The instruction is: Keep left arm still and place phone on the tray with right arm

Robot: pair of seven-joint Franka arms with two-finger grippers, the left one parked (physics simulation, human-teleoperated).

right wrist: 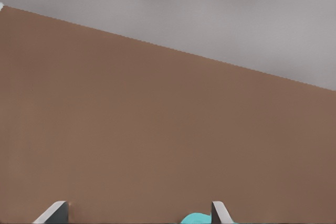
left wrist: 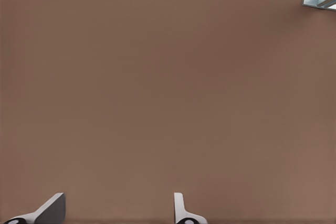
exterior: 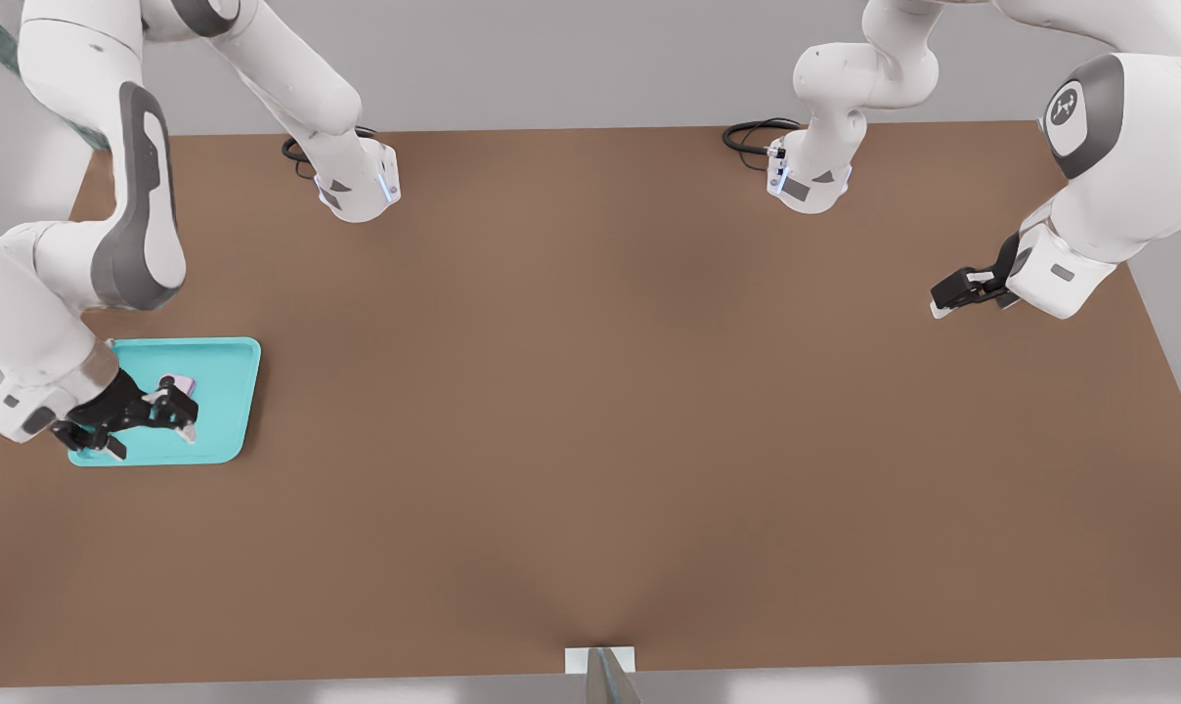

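The turquoise tray (exterior: 225, 376) lies near the table's edge at the front view's left. On it rests the small pale pink phone (exterior: 183, 383). My right arm reaches in from that side, and its black gripper (exterior: 184, 411) hovers over the tray, open, with the phone just beside its far finger. In the right wrist view the two fingertips (right wrist: 53, 212) stand wide apart with nothing between them. A sliver of the tray (right wrist: 193, 219) shows by one of them. The phone is out of that view.
The brown table (exterior: 590, 411) spreads wide toward the front view's right. Both arm bases (exterior: 356, 186) and black cables (exterior: 752, 135) sit at the back edge. A small metal bracket (exterior: 600, 667) sticks up at the front edge.
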